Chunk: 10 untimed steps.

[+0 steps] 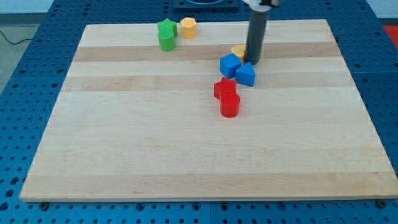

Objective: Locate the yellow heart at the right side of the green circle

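Closest to the view's bottom is a red cylinder (229, 105), and touching it just behind sits a red star-ish block (224, 88), both about mid-board on the wooden board (155, 162). A bit further up there's a blue triangle-looking block (245, 74) and a blue cube (229, 65) to its left, the two pretty much touching. Right behind those is my tip (252, 62), the rod coming straight down and landing just above the blue pair; it's a bare rod with nothing to open or close, so it isn't holding anything, just sitting against the yellow block (238, 51) on its left. That one's half hidden by the blue cube and the rod, so I can't really confirm it's the heart, but probably. Way up near the view's top-left are the green circle (166, 42), a green star (166, 28) touching it from behind, and a yellow hexagon (188, 27) just right of the star.
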Motion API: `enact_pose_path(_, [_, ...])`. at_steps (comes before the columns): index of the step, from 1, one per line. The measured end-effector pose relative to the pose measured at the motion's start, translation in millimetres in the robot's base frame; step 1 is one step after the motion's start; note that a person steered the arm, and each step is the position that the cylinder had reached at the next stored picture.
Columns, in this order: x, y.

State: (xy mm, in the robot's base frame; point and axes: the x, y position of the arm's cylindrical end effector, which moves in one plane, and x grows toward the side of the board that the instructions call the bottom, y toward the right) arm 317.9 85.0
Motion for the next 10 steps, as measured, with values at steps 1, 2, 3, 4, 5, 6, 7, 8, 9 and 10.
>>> enact_pose_path(1, [-9.1,-14.1])
enact_pose_path(2, [-9.3,-22.4])
enact_pose_path(3, [-15.9,-57.6])
enact_pose_path(4, [-9.7,-69.8])
enact_pose_path(5, [7.0,-78.2])
enact_pose_path(6, [15.0,-112.4])
enact_pose_path(7, [3.4,-137.3])
enact_pose_path(8, [-12.8,-137.3])
enact_pose_path(9, [0.5,-137.3])
enact_pose_path(10, [26.5,-124.7])
